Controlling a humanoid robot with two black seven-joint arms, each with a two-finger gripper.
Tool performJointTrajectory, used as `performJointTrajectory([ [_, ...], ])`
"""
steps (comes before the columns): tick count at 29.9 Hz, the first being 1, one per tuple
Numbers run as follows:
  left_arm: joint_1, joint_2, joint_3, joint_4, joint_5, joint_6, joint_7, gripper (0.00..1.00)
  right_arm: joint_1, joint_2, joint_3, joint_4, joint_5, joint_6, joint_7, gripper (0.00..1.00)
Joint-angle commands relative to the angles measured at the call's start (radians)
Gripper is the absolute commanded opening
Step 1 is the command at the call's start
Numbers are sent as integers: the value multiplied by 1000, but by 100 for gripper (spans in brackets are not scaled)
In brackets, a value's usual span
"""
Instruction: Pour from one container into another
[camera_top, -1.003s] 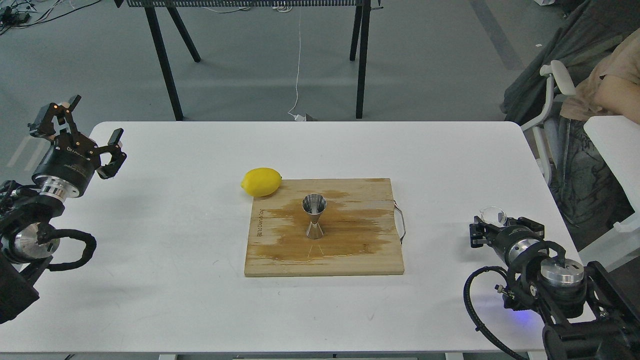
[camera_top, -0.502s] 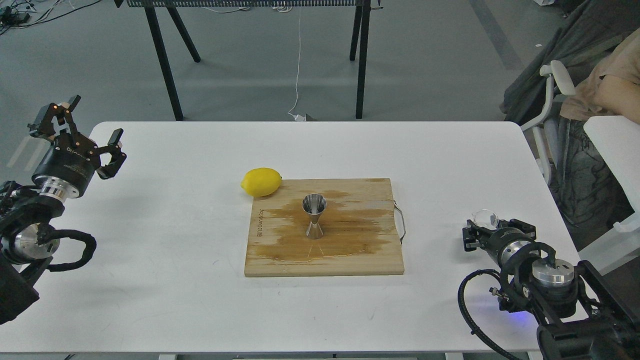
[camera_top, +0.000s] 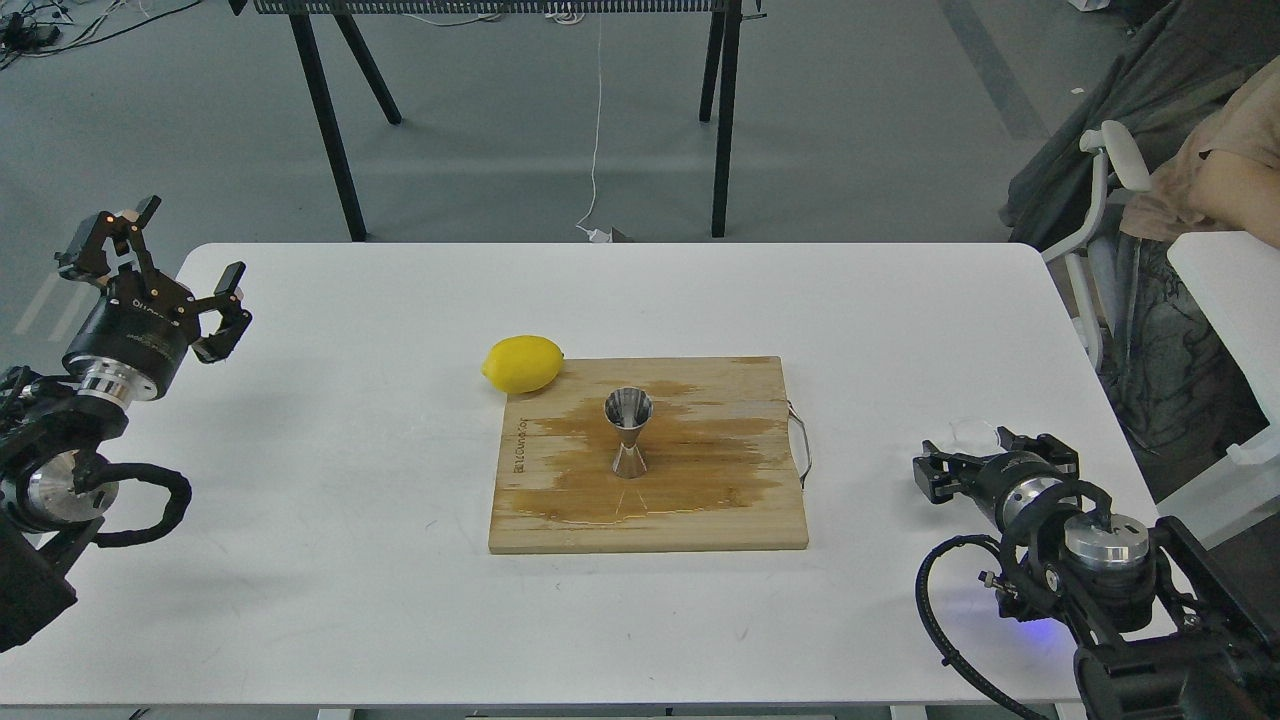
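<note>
The steel jigger stands upright in the middle of the wooden board, whose surface is darkened by a wet stain. The small transparent cup sits low over the white table at the right, just ahead of my right gripper. That gripper's fingers are spread to either side of the cup and it looks open. My left gripper hovers over the table's far left edge, open and empty, far from the board.
A lemon lies against the board's far left corner. A wire handle sticks out of the board's right side. A person in a chair sits beyond the right table edge. Black table legs stand behind.
My right gripper has shifted slightly left and lower with the cup, and its fingers now stand wider. The left gripper barely moved. Jigger, board and lemon are unmoved.
</note>
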Motion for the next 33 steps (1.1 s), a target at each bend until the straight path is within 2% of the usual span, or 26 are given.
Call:
performJointTrajectory([
  [1, 0, 0, 0, 0, 0, 0, 0, 99, 0, -1, 0, 5, 2, 0, -1, 95],
  [21, 0, -2, 2, 0, 0, 0, 0, 99, 1, -9, 0, 60, -2, -5, -1, 97],
  [28, 0, -2, 2, 0, 0, 0, 0, 99, 0, -27, 2, 141, -3, -8, -1, 97],
  [33, 0, -2, 2, 0, 0, 0, 0, 99, 7, -84, -3, 221, -12, 15, -13, 98],
])
